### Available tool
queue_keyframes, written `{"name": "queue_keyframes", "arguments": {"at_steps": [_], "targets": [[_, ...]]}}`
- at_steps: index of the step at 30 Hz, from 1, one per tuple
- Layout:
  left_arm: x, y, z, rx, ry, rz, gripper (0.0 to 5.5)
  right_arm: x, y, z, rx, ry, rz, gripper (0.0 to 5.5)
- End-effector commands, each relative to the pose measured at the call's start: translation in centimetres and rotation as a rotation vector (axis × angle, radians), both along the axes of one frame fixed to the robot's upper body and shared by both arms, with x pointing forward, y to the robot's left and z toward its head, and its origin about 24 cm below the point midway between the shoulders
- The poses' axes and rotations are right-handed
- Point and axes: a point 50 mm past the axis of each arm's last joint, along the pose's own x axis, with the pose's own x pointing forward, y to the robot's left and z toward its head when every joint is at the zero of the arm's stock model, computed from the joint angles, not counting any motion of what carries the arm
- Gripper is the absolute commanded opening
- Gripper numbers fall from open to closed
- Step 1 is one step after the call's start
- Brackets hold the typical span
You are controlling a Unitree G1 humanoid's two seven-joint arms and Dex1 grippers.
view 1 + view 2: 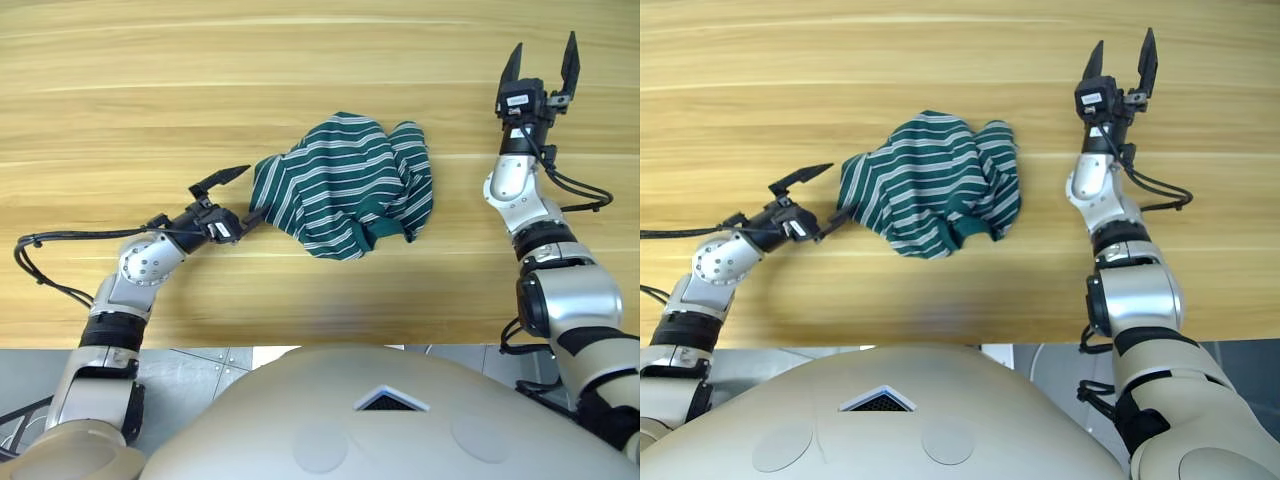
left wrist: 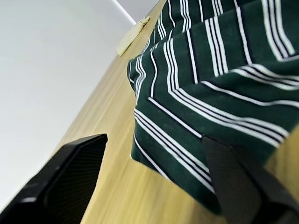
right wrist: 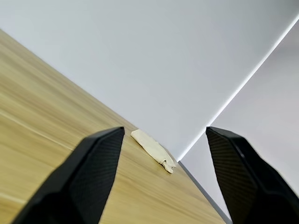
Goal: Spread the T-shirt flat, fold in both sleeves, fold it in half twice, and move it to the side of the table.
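Wood table (image 1: 150, 80): T-shirt (image 1: 345, 185) bunched; left gripper (image 1: 255, 190) jaws apart, maybe touching hem; right gripper (image 1: 545, 42) spread.

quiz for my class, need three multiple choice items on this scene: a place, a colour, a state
1. Where does the T-shirt lie?
A) hanging off an edge
B) middle of the table
C) in a basket

2. Its colours?
A) plain red
B) blue with dots
C) green with white stripes

3. The right gripper is?
A) open, empty
B) shut on the shirt
C) shut, empty

B: it lies bunched on the wood mid-table.
C: the stripes show plainly.
A: its fingers are spread with nothing between them.
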Motion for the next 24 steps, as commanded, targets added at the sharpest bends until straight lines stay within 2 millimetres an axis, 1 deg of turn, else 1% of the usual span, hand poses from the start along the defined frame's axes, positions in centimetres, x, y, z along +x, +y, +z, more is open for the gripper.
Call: {"name": "queue_keyframes", "arguments": {"at_steps": [1, 3, 6, 11, 16, 18, 19, 22, 24], "targets": [[0.6, 0.0, -0.4, 0.1, 0.004, -0.011, 3.74, 0.0, 0.3, 0.0, -0.011, -0.009, 0.001, 3.23], [0.8, -0.2, -1.0, 0.163, 0.017, -0.027, 3.74, 0.0, 0.3, -0.1, -0.014, -0.009, 0.001, 3.23], [0.7, 0.3, -1.6, 0.23, 0.03, -0.025, 3.74, 0.0, 0.5, 0.0, -0.016, -0.014, 0.004, 3.23], [0.7, 1.9, -1.9, 0.272, 0.035, 0.037, 3.74, -0.1, 0.4, -0.1, -0.012, -0.013, -0.002, 3.23], [1.6, 2.9, -1.4, 0.27, -0.011, 0.093, 3.74, 0.0, 0.7, -0.2, -0.011, -0.01, 0.005, 3.23], [1.8, 3.0, -0.9, 0.247, -0.046, 0.105, 3.74, 0.0, 0.7, -0.2, -0.011, -0.011, 0.007, 3.23], [1.8, 2.4, -0.4, 0.198, -0.079, 0.096, 3.74, 0.0, 0.7, -0.1, -0.012, -0.013, 0.009, 3.23], [1.5, 0.1, 2.1, -0.071, -0.209, 0.049, 3.74, 0.0, 0.7, 0.0, -0.015, -0.018, 0.014, 3.23], [1.2, -1.0, 4.6, -0.308, -0.298, 0.047, 3.74, 0.0, 0.7, 0.0, -0.016, -0.018, 0.016, 3.23]]}}
